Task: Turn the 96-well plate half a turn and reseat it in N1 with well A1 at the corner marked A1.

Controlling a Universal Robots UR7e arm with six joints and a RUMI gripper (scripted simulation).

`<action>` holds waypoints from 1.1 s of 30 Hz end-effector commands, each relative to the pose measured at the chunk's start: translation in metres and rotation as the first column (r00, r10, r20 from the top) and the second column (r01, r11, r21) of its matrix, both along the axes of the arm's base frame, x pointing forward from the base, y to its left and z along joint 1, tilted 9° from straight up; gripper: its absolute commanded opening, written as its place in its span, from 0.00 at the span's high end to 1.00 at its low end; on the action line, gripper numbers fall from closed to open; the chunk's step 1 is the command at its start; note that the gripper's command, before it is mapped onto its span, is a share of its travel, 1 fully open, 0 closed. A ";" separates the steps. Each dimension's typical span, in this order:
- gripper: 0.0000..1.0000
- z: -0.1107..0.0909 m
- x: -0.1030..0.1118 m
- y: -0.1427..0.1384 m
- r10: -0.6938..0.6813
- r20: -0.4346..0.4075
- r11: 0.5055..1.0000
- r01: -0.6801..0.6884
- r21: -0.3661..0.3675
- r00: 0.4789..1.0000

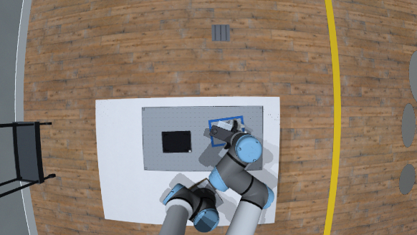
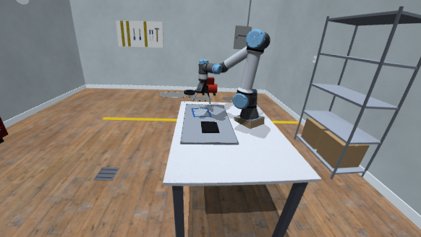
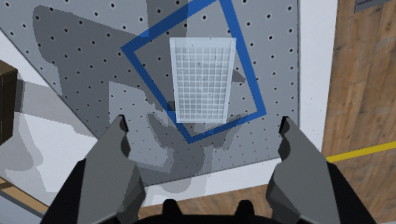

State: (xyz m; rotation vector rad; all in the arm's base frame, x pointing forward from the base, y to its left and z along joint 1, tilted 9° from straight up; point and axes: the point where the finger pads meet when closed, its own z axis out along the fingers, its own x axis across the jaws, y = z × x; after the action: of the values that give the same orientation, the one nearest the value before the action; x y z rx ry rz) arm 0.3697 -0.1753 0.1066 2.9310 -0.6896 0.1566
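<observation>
The clear 96-well plate [image 3: 202, 80] lies on the grey perforated board inside a blue outlined rectangle [image 3: 155, 94], and its sides are skewed against the outline. It also shows in the overhead view [image 1: 225, 125] and the side view [image 2: 201, 113]. My gripper [image 3: 203, 116] hangs above the plate with its fingers wide open and nothing between them. In the side view the gripper [image 2: 203, 95] stands clear above the board. I cannot make out the plate's cut corner. A black rectangular nest [image 1: 176, 141] with a small white mark at one corner lies empty to the left on the board.
The grey board [image 1: 202, 137] lies on a white table [image 1: 186, 161]. The arm's base [image 2: 247, 108] stands at the table's edge beside the board. A metal shelf with cardboard boxes [image 2: 336, 144] stands off the table.
</observation>
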 end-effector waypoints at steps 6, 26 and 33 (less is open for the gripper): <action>0.00 0.003 0.000 0.000 0.000 0.000 1.000 0.000 0.000 1.000; 0.00 0.003 0.000 0.000 -0.445 0.059 0.895 0.443 0.048 0.894; 0.00 0.003 0.000 0.000 -0.586 0.073 0.810 0.582 0.070 0.807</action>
State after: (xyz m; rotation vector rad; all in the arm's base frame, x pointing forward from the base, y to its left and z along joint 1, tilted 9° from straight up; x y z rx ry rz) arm 0.3692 -0.1751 0.1087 2.6452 -1.5159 0.2092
